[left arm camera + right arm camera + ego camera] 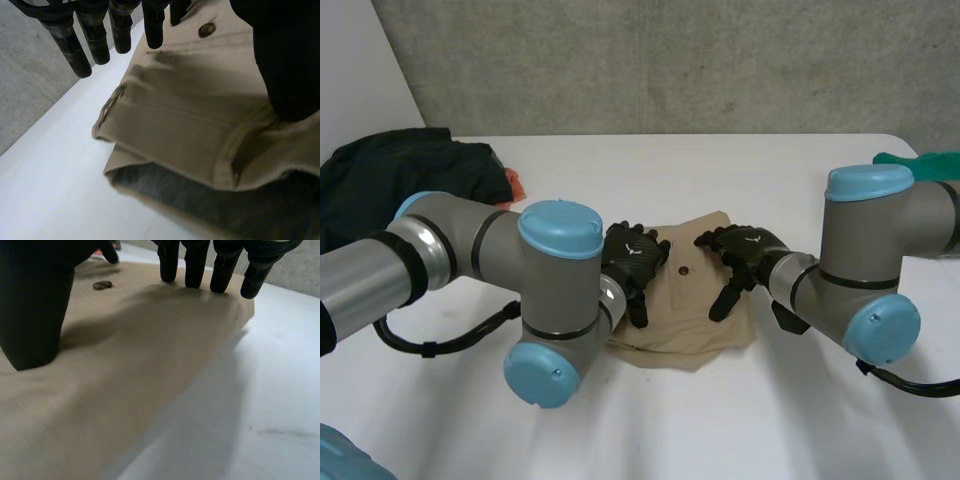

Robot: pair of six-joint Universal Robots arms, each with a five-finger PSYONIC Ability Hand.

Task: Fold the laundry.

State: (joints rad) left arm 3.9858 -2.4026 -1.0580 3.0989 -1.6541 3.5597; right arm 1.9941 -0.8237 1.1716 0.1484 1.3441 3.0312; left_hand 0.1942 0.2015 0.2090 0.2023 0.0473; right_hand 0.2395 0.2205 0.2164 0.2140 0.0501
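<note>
A folded tan garment (pixel 692 312) with a dark button (pixel 684 270) lies at the middle of the white table (pixel 770 190). My left hand (pixel 632 262) is over its left part, open. In the left wrist view its straight fingers (pixel 75 47) hang above the cloth (pixel 190 125), and the thumb (pixel 290 60) comes down to the fabric. My right hand (pixel 745 255) is over the garment's right part, open. Seen from the right wrist, those fingers (pixel 195 265) reach the cloth's far edge and the thumb (pixel 35 310) rests on the tan fabric (pixel 125 385). Neither hand grips the cloth.
A dark crumpled pile of clothes (pixel 400 175) lies at the back left with an orange piece (pixel 516 184) beside it. A green cloth (pixel 920 162) lies at the table's right edge. Bare table runs in front of the tan garment.
</note>
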